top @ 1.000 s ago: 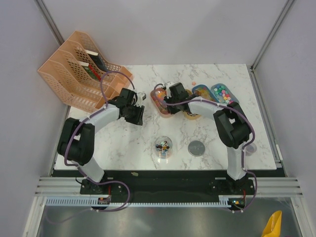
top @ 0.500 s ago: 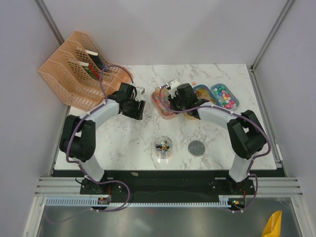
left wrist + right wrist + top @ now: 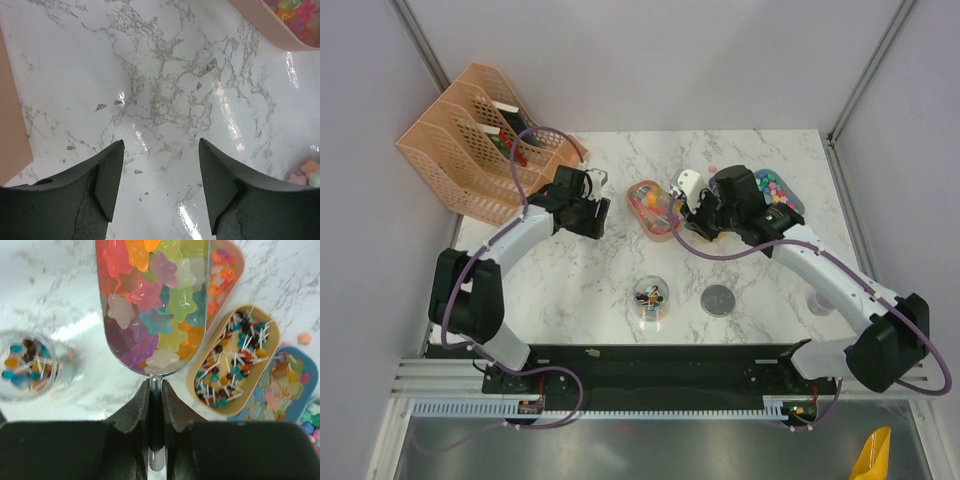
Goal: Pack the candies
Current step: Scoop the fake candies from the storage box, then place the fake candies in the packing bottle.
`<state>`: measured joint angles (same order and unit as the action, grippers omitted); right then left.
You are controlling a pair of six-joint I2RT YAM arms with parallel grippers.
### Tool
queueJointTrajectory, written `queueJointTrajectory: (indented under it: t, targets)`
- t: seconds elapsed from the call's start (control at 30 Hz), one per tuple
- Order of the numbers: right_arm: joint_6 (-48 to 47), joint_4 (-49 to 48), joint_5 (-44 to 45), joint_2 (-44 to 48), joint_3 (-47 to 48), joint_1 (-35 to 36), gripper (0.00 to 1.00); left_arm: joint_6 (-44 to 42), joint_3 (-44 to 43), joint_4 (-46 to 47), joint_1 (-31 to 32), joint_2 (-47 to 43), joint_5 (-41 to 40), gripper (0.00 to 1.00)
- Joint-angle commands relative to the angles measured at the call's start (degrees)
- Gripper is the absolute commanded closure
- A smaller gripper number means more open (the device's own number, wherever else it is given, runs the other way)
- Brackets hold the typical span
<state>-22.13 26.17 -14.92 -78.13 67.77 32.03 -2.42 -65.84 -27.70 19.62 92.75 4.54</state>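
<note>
Candies (image 3: 150,310), star-shaped, fill scoop (image 3: 156,385); jar (image 3: 637,303) w/ few mixed pcs.

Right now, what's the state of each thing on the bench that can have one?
Left claw: open, empty, over bare table.
Right claw: shut on the scoop's handle.
Scoop: loaded with star candies.
Jar: upright, uncapped, partly filled with small sweets.
Lid: off, lying flat on the table beside the jar.
</note>
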Motion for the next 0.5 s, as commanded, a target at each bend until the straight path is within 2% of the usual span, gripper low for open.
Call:
queueJointTrajectory:
  t: [0.0,0.13,0.47]
  targets:
    - [-11.51,12.99,-3.45,4.64,-1.84,-0.04,1.00,0.13,1.50,0.63,0.07,-4.33,-0.68,0.32]
    - [-17.59,19.61,-2.93,6.76,-3.60,1.01,1.00,0.48,3.79,1.07,0.07,-7.05,0.65,0.34]
    - [-24.89,29.02,4.80,4.83,0.08,10.68,1.00,0.48,5.55,2.56,-0.10,-9.95,0.56,0.34]
